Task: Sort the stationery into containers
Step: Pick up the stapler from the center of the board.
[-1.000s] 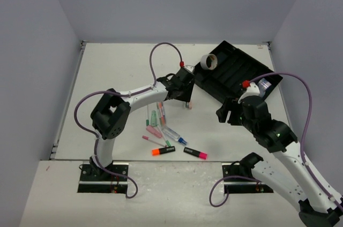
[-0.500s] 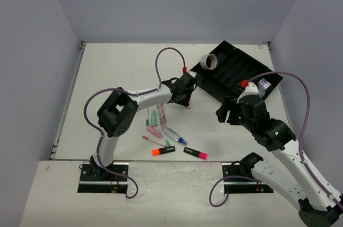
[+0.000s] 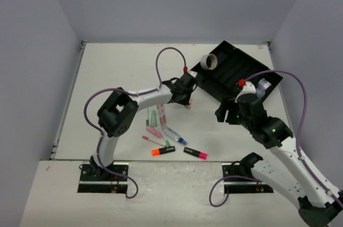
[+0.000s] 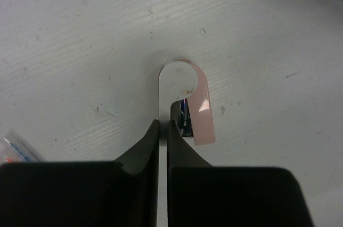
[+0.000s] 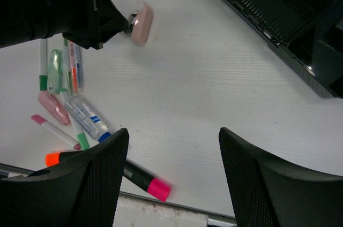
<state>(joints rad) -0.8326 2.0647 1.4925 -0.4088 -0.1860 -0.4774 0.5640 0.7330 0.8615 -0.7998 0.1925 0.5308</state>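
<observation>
Presses left fingers (image 4: 140, 154) together on the white arm of the pink stapler (image 4: 201, 110) near the black tray (image 3: 236, 72), holds right fingers (image 5: 99, 181) apart and empty.

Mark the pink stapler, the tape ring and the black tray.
pink stapler (image 5: 142, 23), right wrist view, its pink body.
tape ring (image 3: 213, 58), top view, its outer wall.
black tray (image 3: 233, 69), top view, bare ribbed floor.

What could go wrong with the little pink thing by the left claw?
The left gripper looks fully shut, with the small pink-and-white plastic piece mostly off to one side, so it may lift away empty. If only an edge is pinched, it could slip out before reaching the black divided tray.
</observation>
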